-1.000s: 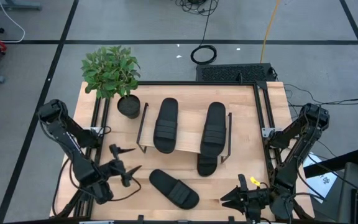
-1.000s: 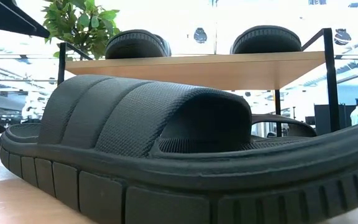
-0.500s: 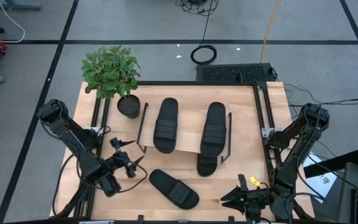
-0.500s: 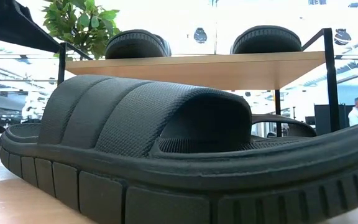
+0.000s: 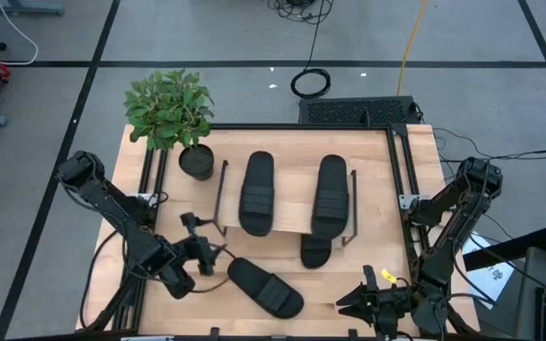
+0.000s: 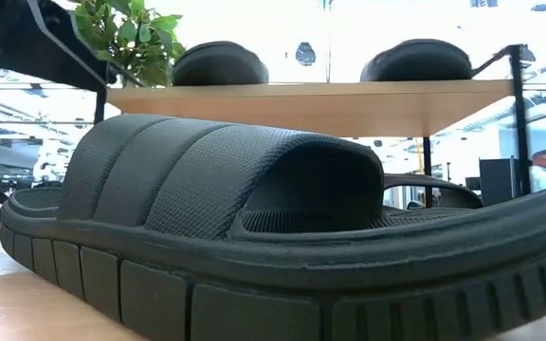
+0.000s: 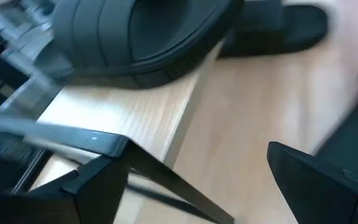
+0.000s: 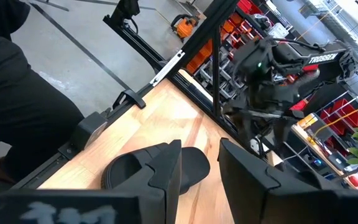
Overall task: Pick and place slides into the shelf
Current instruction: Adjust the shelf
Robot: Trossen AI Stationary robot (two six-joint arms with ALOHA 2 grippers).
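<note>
The left gripper (image 5: 204, 248), fingers spread and empty, sits at the shelf (image 5: 287, 223)'s near-left corner, beside a loose slide (image 5: 265, 286) on the table (image 5: 373, 208). Two slides lie on the shelf top, one partly under. The right gripper (image 5: 351, 305) rests near-right, fingers partly parted, holding nothing

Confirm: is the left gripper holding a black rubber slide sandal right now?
No. In the high view the left gripper stands open and empty beside the shelf's front left corner, short of the loose black slide sandal on the tabletop.
</note>
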